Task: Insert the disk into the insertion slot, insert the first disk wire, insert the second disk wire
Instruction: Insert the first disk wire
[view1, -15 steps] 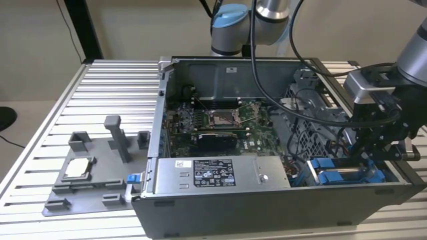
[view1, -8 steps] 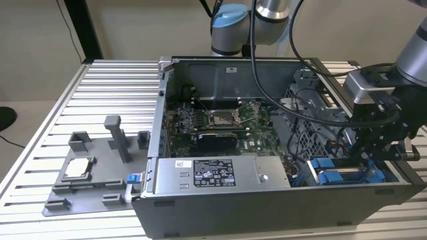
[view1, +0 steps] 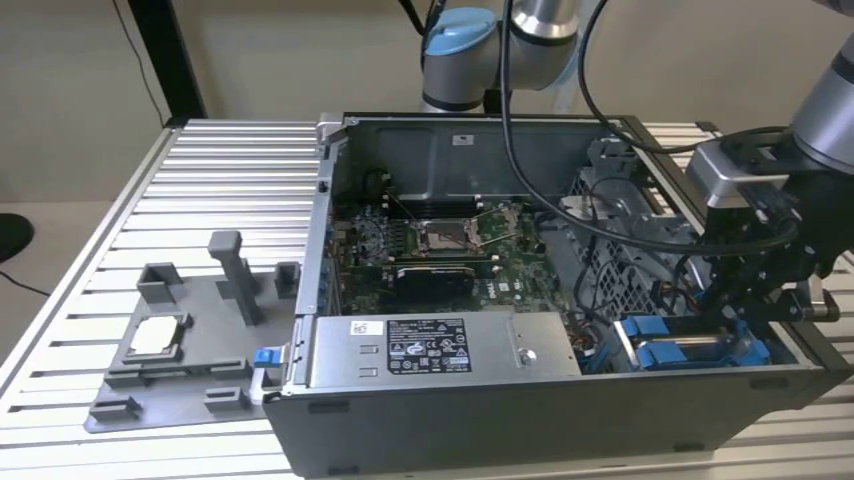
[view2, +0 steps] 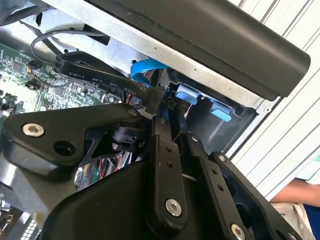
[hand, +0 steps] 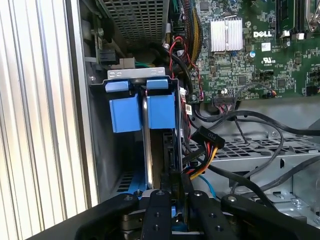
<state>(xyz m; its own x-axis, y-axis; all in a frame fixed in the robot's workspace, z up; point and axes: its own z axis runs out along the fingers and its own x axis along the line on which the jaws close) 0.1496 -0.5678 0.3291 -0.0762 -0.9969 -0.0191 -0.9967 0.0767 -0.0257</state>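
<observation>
Pinching a wire's plug just beside the disk, deep in one corner of the case (view1: 534, 425).

The gripper (hand: 173, 175) reaches down inside the case with its fingers (view2: 162, 150) drawn close together, leaving only a thin gap. In the second wrist view they look closed on the black plug (view2: 155, 97) of a flat black wire (view2: 100, 75), though the contact itself is partly hidden. The disk (hand: 161, 110) in its blue carrier sits pushed into the slot (hand: 135, 74) against the case's side wall, straight ahead of the fingertips and in line with them. The plug is near the disk's end; I cannot tell whether it touches. In the exterior view the gripper (view1: 750, 305) hangs right over the disk (view1: 681, 352), at the case's near right corner.
</observation>
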